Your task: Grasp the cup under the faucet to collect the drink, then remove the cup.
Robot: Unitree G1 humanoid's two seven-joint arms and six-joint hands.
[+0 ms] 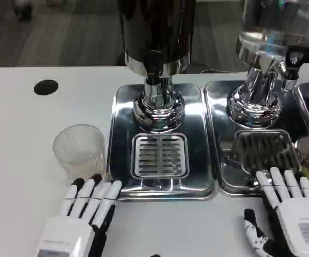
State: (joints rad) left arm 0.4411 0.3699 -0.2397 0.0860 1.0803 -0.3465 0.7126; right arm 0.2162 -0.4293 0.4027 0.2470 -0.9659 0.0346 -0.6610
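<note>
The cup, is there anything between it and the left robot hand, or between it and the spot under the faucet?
Nothing visible lies between the left robot hand and the cup; the fingertips sit just below it. Toward the faucet, the raised rim of the steel drip tray stands beside the cup and must be cleared.

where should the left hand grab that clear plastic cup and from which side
Grip the cup around its side wall, about mid-height, coming from the near side where the left hand already lies just short of it. It stands upright with its mouth open, so a sideways wrap probably suits better than a top pinch. The dispenser tray sits close on its right, leaving little room there.
</note>
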